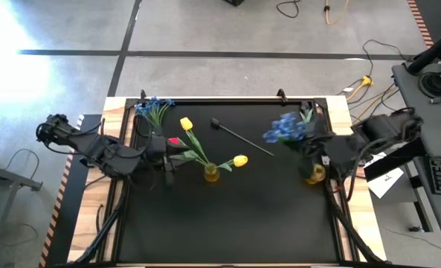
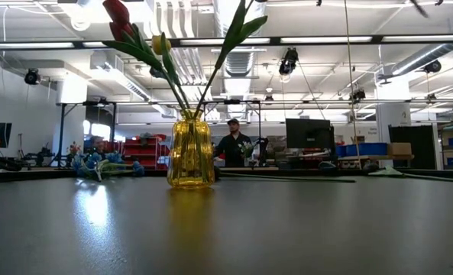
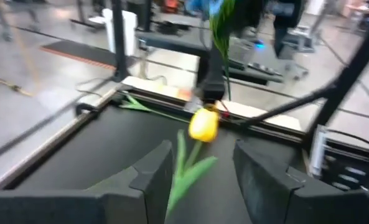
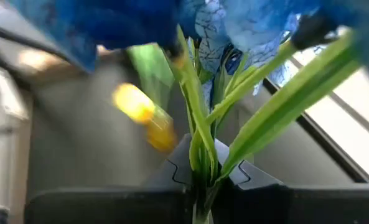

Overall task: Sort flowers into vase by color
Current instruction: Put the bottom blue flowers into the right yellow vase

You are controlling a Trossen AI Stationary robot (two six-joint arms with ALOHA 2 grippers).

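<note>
An amber glass vase (image 1: 211,173) (image 2: 190,153) stands mid-table with two yellow tulips (image 1: 186,123) (image 1: 240,160) and red tulips (image 2: 118,17) leaning out of it. My left gripper (image 1: 164,155) (image 3: 203,180) is open just left of that vase; a green tulip stem (image 3: 184,168) runs between its fingers, and a yellow tulip head (image 3: 203,124) shows beyond them. My right gripper (image 1: 309,143) (image 4: 206,177) is shut on a blue flower spray (image 1: 285,128) near the far right. Another blue spray (image 1: 155,108) (image 2: 104,164) lies flat at the far left corner. My right gripper pinches the blue spray's green stems (image 4: 200,155) between its two fingers (image 4: 172,177), low on the stems beneath the leaves. The blossoms (image 4: 246,25) stand out beyond the fingertips, toward the table's left in the high view. The spray looks lifted clear of the table.
A second amber vase (image 1: 314,174) stands beneath my right arm near the right edge. A thin dark stem (image 1: 239,135) lies on the mat between the vases. The near half of the black mat (image 1: 227,223) is bare. A person (image 2: 232,145) stands in the room beyond.
</note>
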